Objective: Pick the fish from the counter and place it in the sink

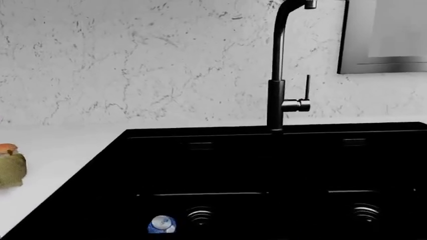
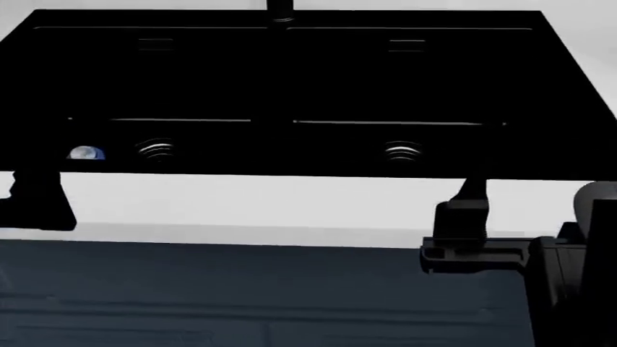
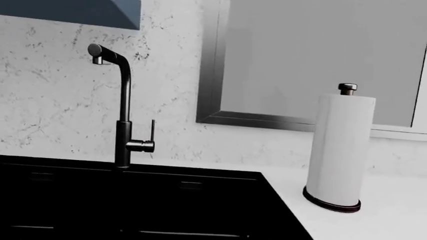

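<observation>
- In your left wrist view the fish (image 1: 11,167) sits on the white counter (image 1: 60,165), at the very edge of the frame and only partly in view: an olive body with an orange tip on top.
- The fish lies well apart from the sink (image 1: 267,175), with a stretch of bare counter between it and the sink's rim.
- The sink is a black double basin; each basin shows a ringed steel drain, and the black faucet (image 1: 279,85) rises from the back rim between them.
- A blue soda can (image 1: 162,224) lies in one basin just beside its drain (image 1: 199,216); in your head view the same can shows at the left end of the sink.
- Your head view shows the front counter strip, with the sink beyond it and the fish out of frame.
- Your left gripper (image 2: 37,202) appears only as a dark block over the counter's front edge at the left; you cannot tell how its jaws stand.
- Your right gripper (image 2: 472,217) hangs over the counter's front edge at the right, with one dark finger reaching toward the sink; its jaw spacing is not readable either.
- Your right wrist view shows a paper towel roll (image 3: 339,150) upright on the counter beside the sink, below a framed window (image 3: 320,60) in the marble wall (image 3: 60,95).
</observation>
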{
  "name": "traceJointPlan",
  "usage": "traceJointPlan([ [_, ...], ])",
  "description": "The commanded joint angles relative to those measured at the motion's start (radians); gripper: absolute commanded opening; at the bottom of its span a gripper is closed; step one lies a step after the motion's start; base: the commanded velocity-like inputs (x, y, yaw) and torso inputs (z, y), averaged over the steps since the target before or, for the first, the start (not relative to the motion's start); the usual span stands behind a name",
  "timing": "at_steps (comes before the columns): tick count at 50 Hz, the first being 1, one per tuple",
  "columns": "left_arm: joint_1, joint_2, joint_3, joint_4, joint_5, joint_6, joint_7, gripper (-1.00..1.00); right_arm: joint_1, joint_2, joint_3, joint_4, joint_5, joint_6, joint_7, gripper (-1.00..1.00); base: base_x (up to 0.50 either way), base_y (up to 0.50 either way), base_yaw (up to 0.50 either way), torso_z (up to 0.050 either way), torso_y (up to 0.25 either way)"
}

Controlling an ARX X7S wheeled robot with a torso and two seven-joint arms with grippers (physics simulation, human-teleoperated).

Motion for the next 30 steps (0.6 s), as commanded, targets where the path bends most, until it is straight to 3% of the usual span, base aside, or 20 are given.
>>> traceJointPlan([
  [1, -0.003, -0.003, -0.006, 0.007, -0.01, -0.008, -0.002, 1.0, 0.009, -0.002, 0.009, -0.011, 0.023, 0.016, -0.002, 1.0, 0.29, 0.22, 0.0, 0.0, 0.0],
  [30, -0.003, 0.002, -0.005, 0.004, -0.032, -0.015, -0.009, 1.0, -0.007, -0.011, 0.002, 0.018, 0.036, -0.029, -0.004, 1.0, 0.29, 0.23, 0.0, 0.0, 0.0],
])
